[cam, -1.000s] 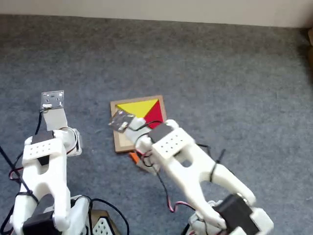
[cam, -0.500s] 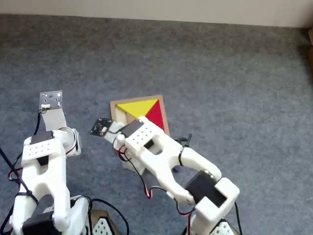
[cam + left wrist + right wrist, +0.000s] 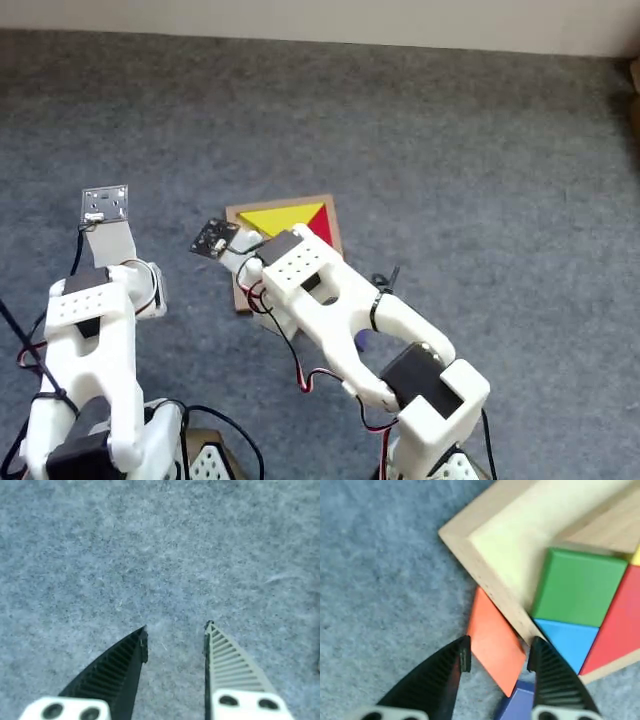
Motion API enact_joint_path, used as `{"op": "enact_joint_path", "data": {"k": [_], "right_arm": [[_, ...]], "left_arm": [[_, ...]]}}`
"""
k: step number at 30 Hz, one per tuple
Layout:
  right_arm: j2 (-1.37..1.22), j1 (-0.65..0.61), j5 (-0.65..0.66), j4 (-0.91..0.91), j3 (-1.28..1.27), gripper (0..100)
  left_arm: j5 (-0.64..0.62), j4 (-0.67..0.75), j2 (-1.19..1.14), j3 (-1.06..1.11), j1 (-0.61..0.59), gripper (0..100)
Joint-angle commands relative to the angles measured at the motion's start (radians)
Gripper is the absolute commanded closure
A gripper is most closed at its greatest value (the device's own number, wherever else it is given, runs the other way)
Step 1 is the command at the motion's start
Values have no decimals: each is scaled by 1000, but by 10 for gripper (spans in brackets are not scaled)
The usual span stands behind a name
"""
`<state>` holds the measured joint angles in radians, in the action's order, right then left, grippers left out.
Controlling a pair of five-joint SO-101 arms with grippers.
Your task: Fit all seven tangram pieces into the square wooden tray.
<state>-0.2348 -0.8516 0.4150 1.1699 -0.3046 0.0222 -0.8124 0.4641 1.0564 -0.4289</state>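
The gray counter (image 3: 480, 150) holds the square wooden tray (image 3: 482, 570). In the high view the tray sits near the middle of the counter, and the right arm (image 3: 330, 300) leans over its near side.

5 pieces lie flat inside the tray. The green piece (image 3: 580, 587) is a square. The light blue piece (image 3: 565, 641) touches the green one and sits against the tray wall. The red piece (image 3: 620, 630) touches both of them. The yellow piece (image 3: 280, 218) is at the far side of the tray, next to the red one.

2 pieces are outside the tray. The orange piece (image 3: 495, 642) lies flat on the counter with 1 edge touching the outer wall of the tray. The dark blue piece (image 3: 515, 706) lies just beside the orange one, also on the counter.

The right end effector (image 3: 497, 655) is released. Its 2 tips sit on either side of the orange piece. I cannot tell if they touch it.

The left arm (image 3: 90, 320) is well apart from the tray. The left end effector (image 3: 175, 635) is released too, with a gap between its tips and just gray counter under it. It holds nothing.
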Motion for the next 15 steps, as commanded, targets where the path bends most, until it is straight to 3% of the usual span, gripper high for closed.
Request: {"op": "enact_joint_path", "data": {"k": [1, 15], "right_arm": [[36, -13, 12, 58, -1, 839], [81, -27, 14, -12, -111, 839]], "left_arm": [[-5, 15, 27, -67, -12, 814], [-5, 15, 27, -67, -10, 814]]}}
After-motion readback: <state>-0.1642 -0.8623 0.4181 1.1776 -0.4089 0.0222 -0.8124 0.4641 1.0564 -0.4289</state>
